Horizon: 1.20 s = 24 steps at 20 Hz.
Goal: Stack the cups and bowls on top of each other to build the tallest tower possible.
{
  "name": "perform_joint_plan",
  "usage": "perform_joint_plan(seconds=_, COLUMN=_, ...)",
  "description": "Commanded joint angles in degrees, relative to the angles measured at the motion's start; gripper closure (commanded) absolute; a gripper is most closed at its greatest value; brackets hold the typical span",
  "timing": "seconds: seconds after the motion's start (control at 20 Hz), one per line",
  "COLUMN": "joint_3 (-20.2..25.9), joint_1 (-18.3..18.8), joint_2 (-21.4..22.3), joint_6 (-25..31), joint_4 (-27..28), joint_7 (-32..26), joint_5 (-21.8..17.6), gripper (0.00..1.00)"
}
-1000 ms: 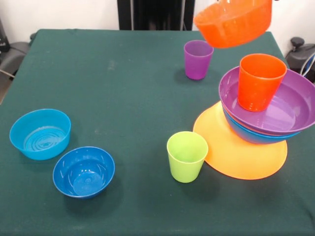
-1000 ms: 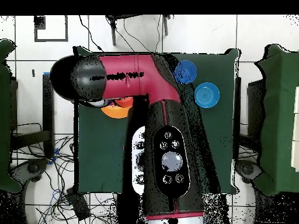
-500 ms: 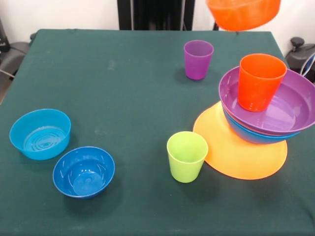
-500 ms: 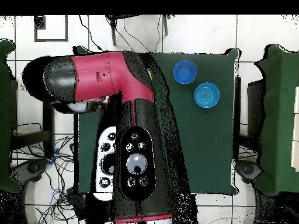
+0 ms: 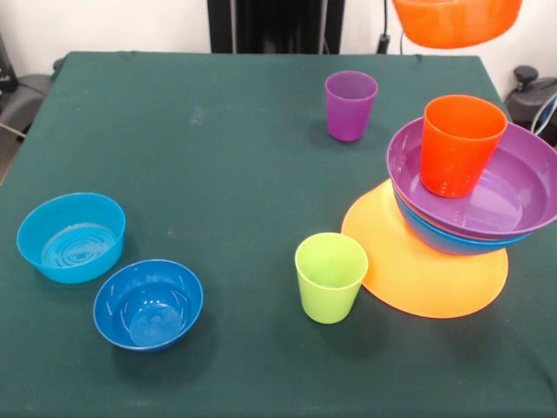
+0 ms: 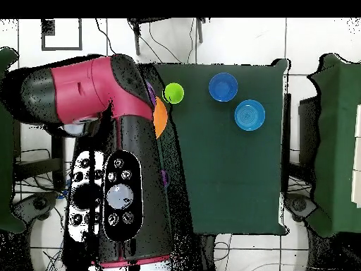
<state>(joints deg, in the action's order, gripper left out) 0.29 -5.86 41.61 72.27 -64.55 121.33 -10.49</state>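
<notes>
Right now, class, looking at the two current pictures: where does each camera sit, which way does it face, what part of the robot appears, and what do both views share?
Front view: sits across the table, facing the robot's side; looks at the tower and loose cups; only the lifted small orange bowl shows, no arm.
Overhead view: sits above, looking straight down; the red and black arm covers the table's left part.
Shared: lime green cup, dark blue bowl, light blue bowl.

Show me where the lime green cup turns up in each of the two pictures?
Front view: the lime green cup stands low in the middle, left of the orange-yellow plate.
Overhead view: the same cup sits near the table's top edge, just right of the red arm.
Shared landmark: the dark blue bowl.
</notes>
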Motion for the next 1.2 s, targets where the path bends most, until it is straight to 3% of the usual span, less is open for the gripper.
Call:
perform_joint_plan(seconds=0.05, joint_3=-3.75, joint_1=-1.85, joint_2=-4.5, joint_6=0.48, joint_4=2.9, joint_7=10.66, joint_5=-6.92, gripper=1.0)
perform_joint_plan(seconds=0.7, joint_3=-12.84, joint_1=-8.76, joint_2=-8.38, joint_6=-8.1, joint_4=6.76, joint_7=15.31, joint_5=-13.38, gripper=1.0)
perform_joint_plan(seconds=1.2, joint_3=-16.56, joint_1=-13.18, joint_2=-12.76, joint_6=-14.46, joint_4=9.68, joint_7=19.85, joint_5=-13.0, gripper=1.0)
